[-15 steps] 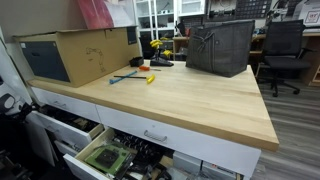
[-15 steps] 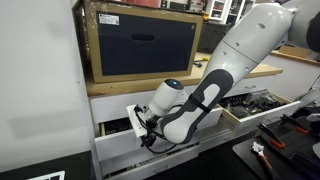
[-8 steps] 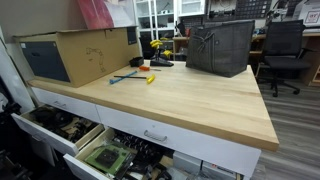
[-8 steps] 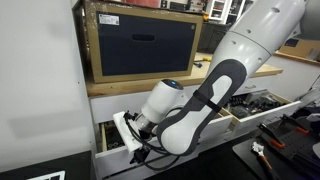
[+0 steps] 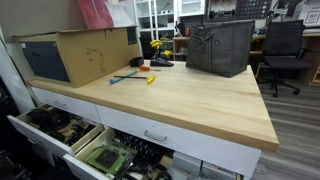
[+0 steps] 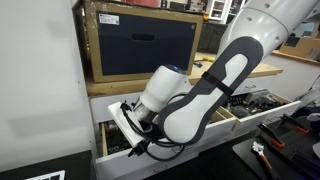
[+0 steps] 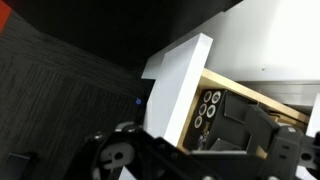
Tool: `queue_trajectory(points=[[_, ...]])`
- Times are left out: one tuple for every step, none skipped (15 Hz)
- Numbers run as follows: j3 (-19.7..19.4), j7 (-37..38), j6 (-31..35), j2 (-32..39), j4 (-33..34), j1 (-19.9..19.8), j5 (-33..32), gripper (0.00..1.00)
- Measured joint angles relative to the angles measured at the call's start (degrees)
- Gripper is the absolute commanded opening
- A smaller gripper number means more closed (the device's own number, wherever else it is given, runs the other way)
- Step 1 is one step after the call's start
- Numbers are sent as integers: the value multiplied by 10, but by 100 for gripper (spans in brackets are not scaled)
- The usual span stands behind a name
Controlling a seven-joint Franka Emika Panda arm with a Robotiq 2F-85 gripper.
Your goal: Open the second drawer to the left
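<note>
The second drawer (image 5: 35, 142) is the narrow white one at the left end of the bench, pulled well out, with black jumbled parts (image 5: 52, 126) inside. In an exterior view my gripper (image 6: 135, 124) sits at the white drawer front (image 6: 121, 128), with my big white arm curled in front. In the wrist view the white front (image 7: 178, 88) and the black parts (image 7: 235, 118) fill the middle. My gripper (image 7: 190, 160) is a dark shape at the bottom, against the lower front. The handle is hidden behind it.
A lower drawer with green circuit boards (image 5: 106, 157) stands open beside it. The wide shallow drawer with a central handle (image 5: 155, 135) is shut. On the wooden top (image 5: 190, 100) stand a cardboard box (image 5: 75, 55) and a black bag (image 5: 220, 48).
The second drawer has slid further out toward the left, step by step, and my gripper and arm have moved out with its front.
</note>
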Motion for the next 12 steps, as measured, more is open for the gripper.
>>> queue_trajectory(points=[[-10,-15,-9,-14,-6,6,-7,100],[-22,-30,-21,-30,-14,13,-18,100],[-36,-44,-36,-50,-22,22,-29,100],[-52,-56,-54,-72,-32,31,-43,100],[-66,-68,-72,-95,-42,39,-58,100],[-77,-82,-90,-119,-53,45,-75,100],[-84,-97,-107,-143,-63,49,-94,100],[-87,-113,-121,-166,-72,49,-112,100],[-87,-131,-137,-191,-81,50,-132,100],[-86,-146,-155,-213,-87,51,-150,100],[-85,-161,-175,-234,-91,51,-168,100],[-81,-177,-196,-253,-92,51,-186,100]])
